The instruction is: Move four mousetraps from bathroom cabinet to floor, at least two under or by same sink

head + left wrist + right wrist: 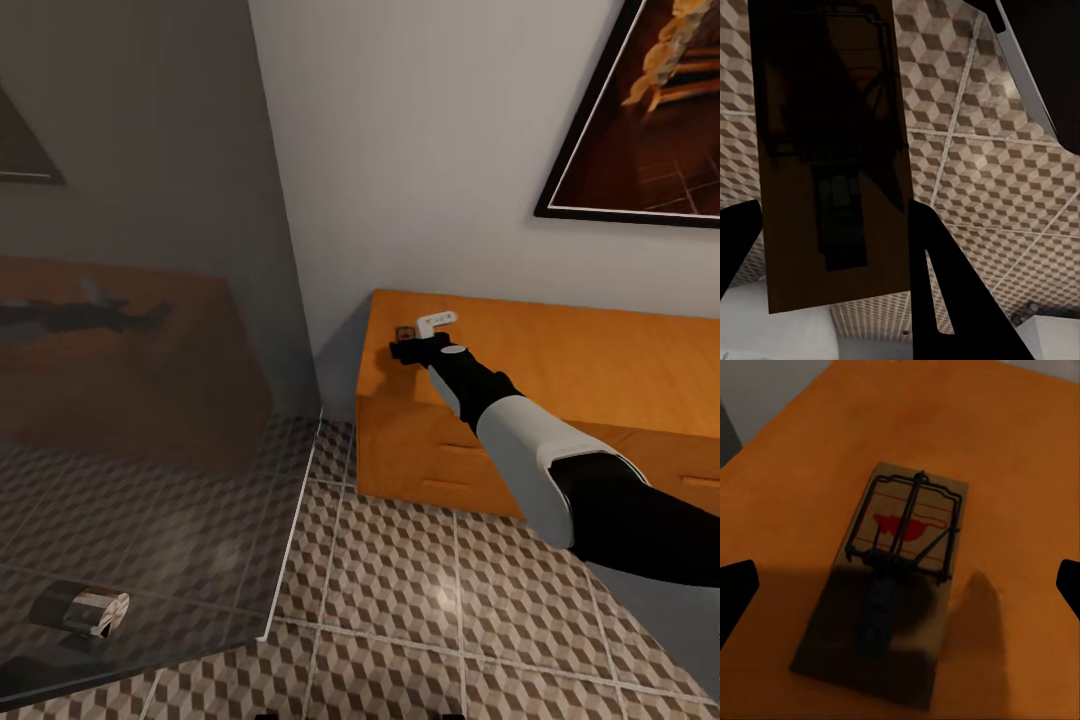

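Head view shows my right arm reaching over the orange-wood cabinet (560,370), and the right hand (405,350) hangs just above its top surface near the left back corner. I count 1 mousetrap (406,331) there, a small tan board partly hidden by the hand. From the right wrist camera this same mousetrap (896,577) lies flat on the orange surface, with a dark wire frame, 1 red mark on the wood and a dark bar along its middle. The 2 fingertips (735,592) of the right hand stand wide apart, 1 on each side of the board, and they do not touch it.

From the left wrist camera I see a second mousetrap (832,157), a long tan board with dark metal parts, close to the lens between the 2 dark fingers (945,292) of the left hand. The fingers seem clamped on it. Behind it is the bathroom floor (1005,172) with the cube pattern.

So I count 2 mousetraps in total. On the left of the head view stands 1 glass panel (150,400), and 1 framed picture (640,110) hangs on the wall.
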`<state>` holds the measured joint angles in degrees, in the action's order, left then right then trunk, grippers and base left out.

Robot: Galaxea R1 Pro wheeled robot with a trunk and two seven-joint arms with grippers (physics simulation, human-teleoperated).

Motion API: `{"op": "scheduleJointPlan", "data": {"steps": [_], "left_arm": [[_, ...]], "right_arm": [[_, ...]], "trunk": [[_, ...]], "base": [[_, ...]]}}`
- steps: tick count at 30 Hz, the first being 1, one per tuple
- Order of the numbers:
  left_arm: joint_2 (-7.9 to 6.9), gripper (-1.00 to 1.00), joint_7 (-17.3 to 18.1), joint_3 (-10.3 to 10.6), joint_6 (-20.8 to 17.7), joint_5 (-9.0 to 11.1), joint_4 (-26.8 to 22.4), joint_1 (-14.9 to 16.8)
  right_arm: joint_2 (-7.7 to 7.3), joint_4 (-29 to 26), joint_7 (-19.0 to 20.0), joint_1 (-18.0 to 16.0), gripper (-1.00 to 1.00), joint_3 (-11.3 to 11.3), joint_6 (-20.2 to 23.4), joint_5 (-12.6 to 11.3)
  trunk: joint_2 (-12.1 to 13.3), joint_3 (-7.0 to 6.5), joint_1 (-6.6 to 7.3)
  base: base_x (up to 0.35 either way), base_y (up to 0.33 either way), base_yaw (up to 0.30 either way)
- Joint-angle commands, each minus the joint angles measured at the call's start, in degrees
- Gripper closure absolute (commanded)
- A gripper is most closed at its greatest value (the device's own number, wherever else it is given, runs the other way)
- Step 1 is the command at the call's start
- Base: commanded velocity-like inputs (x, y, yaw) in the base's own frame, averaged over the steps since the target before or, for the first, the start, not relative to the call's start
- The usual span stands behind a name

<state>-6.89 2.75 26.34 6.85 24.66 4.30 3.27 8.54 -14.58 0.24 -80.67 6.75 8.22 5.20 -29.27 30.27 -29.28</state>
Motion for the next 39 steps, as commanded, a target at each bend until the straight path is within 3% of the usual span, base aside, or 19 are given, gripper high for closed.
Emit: {"op": "scheduleJointPlan", "data": {"steps": [1,18,31,39], "left_arm": [[0.03,1.0,0.3,0.5,0.4,0.6,0.2,0.1],[-0.06,1.0,0.3,0.5,0.4,0.6,0.3,0.1],[-0.06,1.0,0.3,0.5,0.4,0.6,0.3,0.1],[-0.06,1.0,0.3,0.5,0.4,0.6,0.3,0.1]], "right_arm": [[0.12,-0.1,0.0,0.0,-1.0,0.1,0.4,0.5],[0.31,0.0,0.0,0.0,-1.0,0.1,0.4,0.5],[-0.01,0.0,0.0,0.0,-1.0,0.0,0.4,-4.0],[-0.17,0.5,-0.1,0.0,-1.0,0.0,0.4,-4.4]], "trunk": [[-0.1,0.06,-0.02],[-0.1,0.06,-0.02],[-0.1,0.06,-0.02],[-0.1,0.06,-0.02]], "base": [[0.0,0.0,0.0],[0.0,0.0,0.0],[0.0,0.0,0.0],[0.0,0.0,0.0]]}}
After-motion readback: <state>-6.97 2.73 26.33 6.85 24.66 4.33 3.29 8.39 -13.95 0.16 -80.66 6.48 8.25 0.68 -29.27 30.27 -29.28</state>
